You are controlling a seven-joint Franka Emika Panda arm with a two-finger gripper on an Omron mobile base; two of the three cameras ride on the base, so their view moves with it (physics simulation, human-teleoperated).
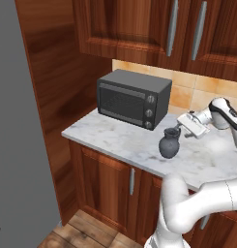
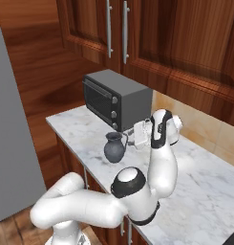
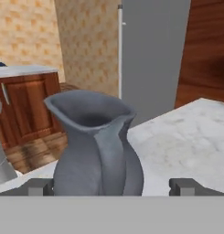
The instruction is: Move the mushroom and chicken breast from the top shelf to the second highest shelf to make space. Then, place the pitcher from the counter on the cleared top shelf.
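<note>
Counter (image 1: 120,140): pitcher (image 1: 169,144) upright, axis vertical.

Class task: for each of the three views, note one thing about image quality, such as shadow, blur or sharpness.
Left base view: the pitcher casts only a faint soft shadow on the counter. Right base view: flat, even lighting, no glare on the microwave. Hand view: the pitcher's close-up rim looks soft and coarse, between the end effector tips.
</note>
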